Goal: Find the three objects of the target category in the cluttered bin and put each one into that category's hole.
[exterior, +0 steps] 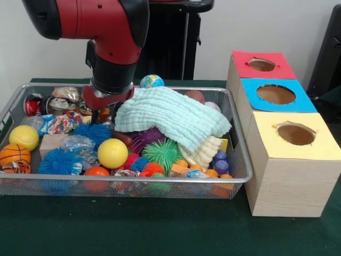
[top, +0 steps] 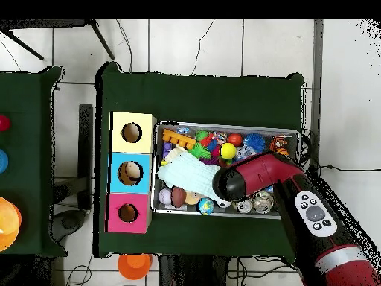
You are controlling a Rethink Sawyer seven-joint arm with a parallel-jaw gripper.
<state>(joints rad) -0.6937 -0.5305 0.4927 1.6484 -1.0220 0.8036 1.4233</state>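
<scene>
A wire mesh bin [exterior: 133, 181] [top: 223, 125] is packed with toys: a yellow ball [exterior: 112, 153] [top: 228, 151], blue spiky balls [exterior: 93, 132], a green spiky ball [exterior: 161, 152], a small basketball [exterior: 14, 156], a globe ball [exterior: 152, 81] [top: 206, 206] and wrapped sweets. A mint-green cloth [exterior: 170, 117] [top: 186, 177] lies over the middle. My gripper [exterior: 98, 113] is lowered into the clutter just left of the cloth, behind the blue spiky ball. In the overhead view the arm [top: 257, 175] hides it. Beside the bin stand three wooden boxes with holes, topped red [exterior: 242, 61], blue [exterior: 256, 101] and yellow [exterior: 319, 144].
The cloth hides whatever lies beneath it. The bin and boxes rest on a dark green table cover [exterior: 160, 229]. In the overhead view a second green table [top: 30, 149] at the left carries coloured items, and an orange object [top: 135, 263] lies on the floor.
</scene>
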